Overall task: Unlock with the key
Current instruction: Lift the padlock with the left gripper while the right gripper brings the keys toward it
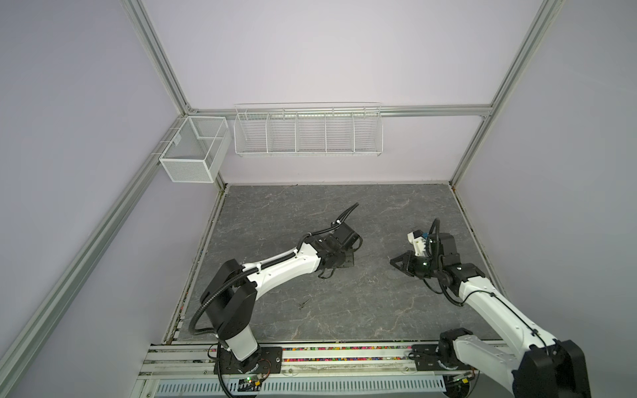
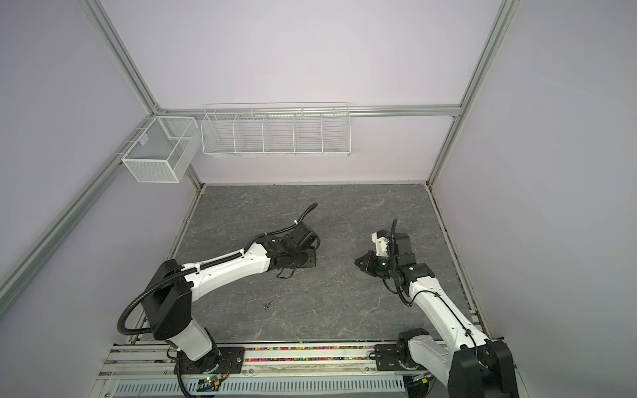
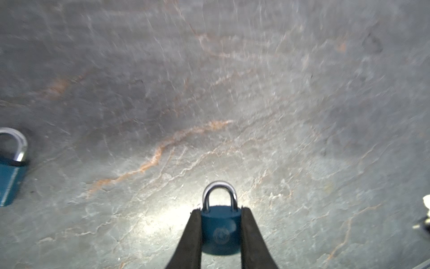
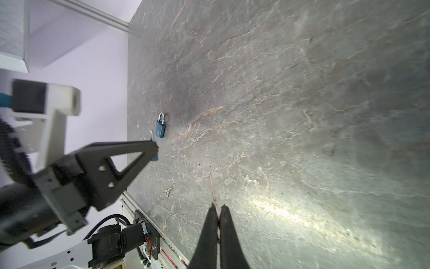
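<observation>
My left gripper (image 3: 220, 210) is shut on the body of a small blue padlock (image 3: 221, 230), whose silver shackle sticks out past the fingertips. In a top view this gripper (image 1: 344, 262) sits mid-table under its wrist, with the lock hidden. My right gripper (image 4: 218, 207) is shut on a thin metal blade (image 4: 213, 186), seemingly the key seen edge-on, and it points toward the left gripper (image 4: 154, 149). In both top views the right gripper (image 1: 393, 261) (image 2: 356, 262) hovers to the right of the left one, with a gap between them.
A second blue padlock (image 4: 160, 127) (image 3: 9, 167) lies on the grey stone table (image 1: 379, 310) beside the held one. A loose key (image 1: 303, 304) (image 2: 269, 304) (image 4: 167, 192) lies nearer the front. A wire rack (image 1: 306, 132) and a mesh box (image 1: 193, 151) hang at the back.
</observation>
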{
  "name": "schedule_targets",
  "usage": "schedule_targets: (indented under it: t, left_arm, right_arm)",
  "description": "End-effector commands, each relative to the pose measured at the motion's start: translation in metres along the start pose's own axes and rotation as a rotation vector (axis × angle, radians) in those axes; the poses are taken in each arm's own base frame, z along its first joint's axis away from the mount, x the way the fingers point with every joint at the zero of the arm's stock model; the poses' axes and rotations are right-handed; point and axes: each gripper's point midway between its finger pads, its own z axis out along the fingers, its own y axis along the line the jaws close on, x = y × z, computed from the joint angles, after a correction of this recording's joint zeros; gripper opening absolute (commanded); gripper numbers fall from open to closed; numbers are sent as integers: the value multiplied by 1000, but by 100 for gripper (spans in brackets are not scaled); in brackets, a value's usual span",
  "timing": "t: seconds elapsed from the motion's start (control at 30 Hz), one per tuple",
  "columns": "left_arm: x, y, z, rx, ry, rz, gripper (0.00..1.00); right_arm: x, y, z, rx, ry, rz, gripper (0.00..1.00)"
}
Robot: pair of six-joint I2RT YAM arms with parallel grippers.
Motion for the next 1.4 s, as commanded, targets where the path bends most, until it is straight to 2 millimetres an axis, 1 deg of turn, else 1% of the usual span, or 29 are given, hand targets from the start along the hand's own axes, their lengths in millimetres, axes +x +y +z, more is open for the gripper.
schedule_targets:
  t: [0.0, 0.13, 0.27, 0.4, 0.47, 0.6, 0.83, 1.0, 1.13, 1.23, 1.37]
  left_arm:
    - [-13, 5, -16, 0, -69, -67, 0]
    - [-25, 10, -28, 50, -111, -157, 0]
    - [-36, 11, -41, 82, -176, -197, 0]
    - [-42, 10, -52, 103, -210, -220, 0]
    - [-43, 8, -53, 120, -215, -230, 0]
    - [-42, 8, -53, 127, -217, -251, 0]
    - [-40, 11, -51, 101, -210, -263, 0]
    - [-41, 13, -54, 87, -226, -266, 0]
    - [-39, 14, -54, 81, -224, -271, 0]
    - [-40, 15, -55, 77, -232, -282, 0]
    - [-40, 15, -56, 82, -236, -306, 0]
  right_arm:
    - [5, 13, 19, -6, -17, 0, 6]
    - [19, 38, 37, -54, 3, -21, 6]
    - [33, 66, 51, -122, -2, -48, 6]
    - [36, 91, 61, -190, -30, -29, 6]
    - [37, 103, 66, -213, -43, -38, 6]
    - [38, 119, 70, -225, -69, -55, 6]
    - [34, 139, 76, -271, -106, -68, 6]
    - [33, 146, 83, -295, -113, -56, 6]
    - [32, 153, 82, -306, -137, -60, 6]
    - [32, 154, 82, -303, -158, -54, 6]
    - [32, 148, 82, -285, -177, -17, 6]
